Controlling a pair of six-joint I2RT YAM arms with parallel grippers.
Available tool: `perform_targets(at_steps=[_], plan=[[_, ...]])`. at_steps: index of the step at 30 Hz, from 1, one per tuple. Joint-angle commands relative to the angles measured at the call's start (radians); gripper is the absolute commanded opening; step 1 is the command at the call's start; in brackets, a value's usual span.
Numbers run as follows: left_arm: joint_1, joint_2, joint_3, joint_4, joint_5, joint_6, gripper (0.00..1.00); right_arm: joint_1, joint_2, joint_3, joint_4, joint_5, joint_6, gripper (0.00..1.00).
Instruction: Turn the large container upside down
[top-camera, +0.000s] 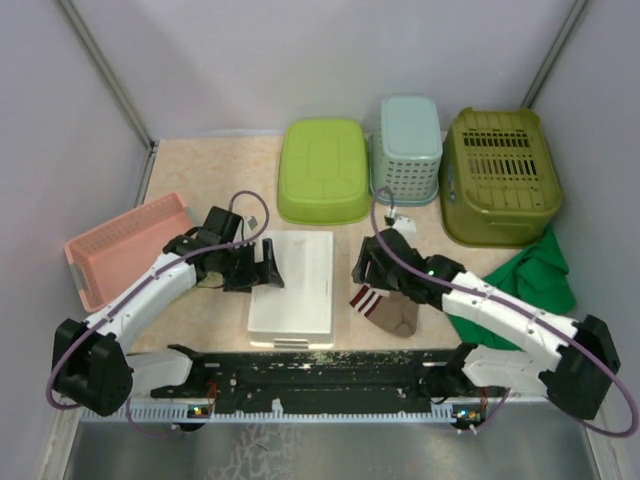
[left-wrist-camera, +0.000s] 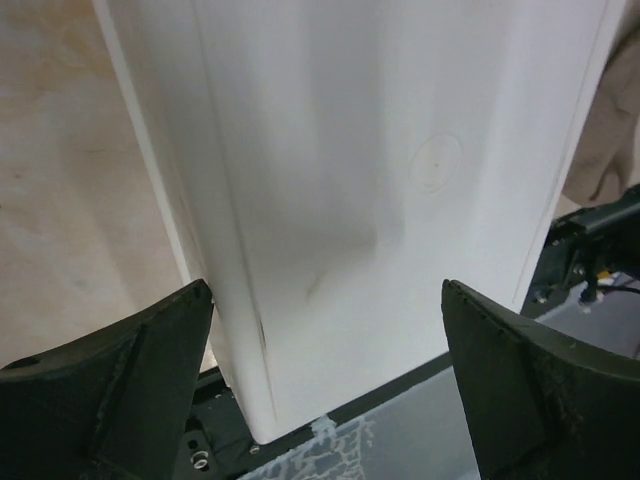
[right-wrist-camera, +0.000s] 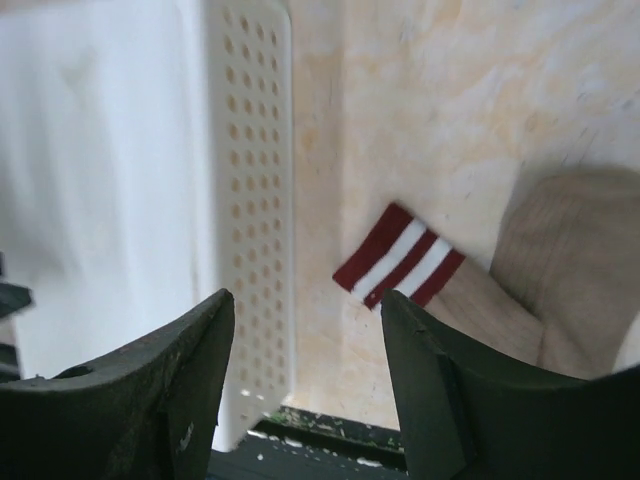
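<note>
- White plastic, the large container (top-camera: 292, 287) lies on the surface (top-camera: 200, 170) between the two grippers. As far as the overhead view shows, its smooth base faces up and its rim is down.
- The left gripper (top-camera: 262, 268) sits at the container's left long edge, jaws spread wide and holding nothing. In its wrist view the plain base fills the space ahead of the fingers (left-wrist-camera: 120, 390), and a faint round moulding mark shows on it.
- The right gripper (top-camera: 368, 266) hangs just off the opposite long edge, jaws likewise apart and empty. The container's perforated side wall stands ahead of it to one side. A striped sock (right-wrist-camera: 400, 255) lies ahead to the other side, apart from the container.
- Judgement: the flip itself looks done, since the container rests flat and bottom-up, and neither gripper has hold of it.
- What seems left is only for both arms to draw clear without nudging the container or dragging the sock.
</note>
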Motion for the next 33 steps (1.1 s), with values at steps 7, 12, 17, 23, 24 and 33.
perform_targets(at_steps=[7,12,17,23,24,33], plan=[[-0.177,0.118,0.052,0.360,0.144,-0.221,1.00,-0.096,-0.288,0.275,-0.331,0.282,-0.070,0.61],[-0.327,0.322,0.210,0.488,0.144,-0.236,0.99,-0.097,-0.306,0.352,-0.443,0.343,-0.069,0.61],[-0.406,0.473,0.400,0.523,0.178,-0.226,0.99,-0.099,-0.318,0.359,-0.456,0.347,-0.041,0.61],[-0.277,0.366,0.497,0.384,0.083,-0.092,1.00,-0.099,-0.351,0.352,-0.452,0.345,-0.043,0.62],[-0.236,0.337,0.492,0.365,0.082,-0.073,1.00,-0.099,-0.347,0.353,-0.450,0.341,-0.050,0.62],[0.074,0.138,0.581,0.051,-0.183,0.150,1.00,-0.092,-0.184,0.308,-0.211,0.140,-0.163,0.60]])
